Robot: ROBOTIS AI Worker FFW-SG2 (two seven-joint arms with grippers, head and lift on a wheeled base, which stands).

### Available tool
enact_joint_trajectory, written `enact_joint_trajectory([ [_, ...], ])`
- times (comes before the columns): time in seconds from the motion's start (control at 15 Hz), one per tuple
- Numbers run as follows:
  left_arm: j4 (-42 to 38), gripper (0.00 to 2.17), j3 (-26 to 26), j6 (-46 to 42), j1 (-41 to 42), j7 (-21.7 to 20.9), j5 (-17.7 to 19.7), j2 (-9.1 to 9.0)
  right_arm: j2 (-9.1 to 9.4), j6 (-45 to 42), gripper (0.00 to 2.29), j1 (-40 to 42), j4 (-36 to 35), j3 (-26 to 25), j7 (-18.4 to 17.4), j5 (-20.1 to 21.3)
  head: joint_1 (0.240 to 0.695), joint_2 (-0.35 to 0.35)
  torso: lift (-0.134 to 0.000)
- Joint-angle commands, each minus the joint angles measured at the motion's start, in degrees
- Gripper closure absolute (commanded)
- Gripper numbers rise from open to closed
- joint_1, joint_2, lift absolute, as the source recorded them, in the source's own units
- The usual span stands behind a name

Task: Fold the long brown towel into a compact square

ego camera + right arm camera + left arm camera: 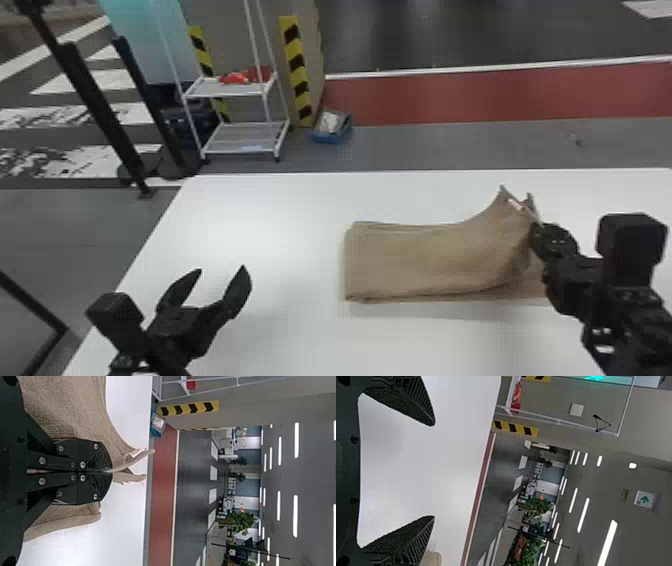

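Green arrow (644,500) on white overhead sign (651,503).

and there it was, a white table (270,200) stretching wide! beyond it, on the grey floor (450,145), stood a white shelf rack (225,89) with red items (235,78) on its upper shelf, a yellow-and-black strip (298,70) running up the wall (257,409), a blue bin (332,136) near its foot! a red floor band (475,95) swept by, plants (243,522) showed farther off, and ceiling lights (296,439) glowed in long bars!
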Motion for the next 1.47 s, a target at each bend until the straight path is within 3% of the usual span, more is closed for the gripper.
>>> enact_joint_trajectory([
  [0.0, 0.15, 0.03, 0.02, 0.10, 0.07, 0.01, 0.00, -0.15, 0.05, 1.05, 1.21, -1.27, 0.33, -0.36, 0.09, -0.22, 0.695, 0.172, -0.126],
  [0.27, 0.15, 0.03, 0.63, 0.10, 0.16, -0.08, 0.00, -0.15, 0.05, 2.63, 1.21, -0.21, -3.63, -5.46, 0.79, -6.29, 0.695, 0.162, -0.126],
  [0.4, 0.68, 0.03, 0.37, 0.10, -0.19, -0.08, 0.00, -0.15, 0.05, 3.33, 1.19, -1.27, -0.90, -5.63, 0.79, -5.41, 0.695, 0.138, -0.126],
  [0.47, 0.76, 0.03, 0.02, 0.10, -0.28, 0.01, -0.09, -0.15, 0.05, 5.44, 0.75, -2.06, 0.59, -6.07, 0.79, -5.50, 0.695, 0.134, -0.126],
  [0.53, 0.76, 0.03, -0.25, 0.10, -0.19, -0.08, -0.17, -0.15, 0.05, 7.37, 0.10, -3.03, 1.73, -6.16, 0.79, -5.41, 0.695, 0.130, -0.126],
  [0.6, 0.76, 0.03, -0.25, 0.10, -0.19, -0.08, -0.26, -0.15, 0.05, 9.13, 0.00, -3.64, 1.82, -6.60, 0.79, -5.67, 0.695, 0.124, -0.126],
  [0.8, 0.76, 0.03, 0.02, 0.27, -0.19, -0.08, -0.35, -0.15, 0.05, 12.82, 0.05, -4.17, 1.56, -9.15, 1.93, -6.20, 0.695, 0.109, -0.126],
  [1.07, 0.76, 0.03, -0.33, 0.27, -0.37, -0.08, -0.53, -0.15, 0.05, 20.21, 0.09, -7.33, 2.17, -12.58, 6.15, -4.88, 0.695, 0.089, -0.126],
  [1.4, 0.76, 0.03, -0.77, 0.27, -0.46, -0.08, -0.61, -0.15, 0.05, 19.85, 0.18, -12.69, 12.02, -12.75, 9.67, -1.98, 0.695, 0.074, -0.126],
])
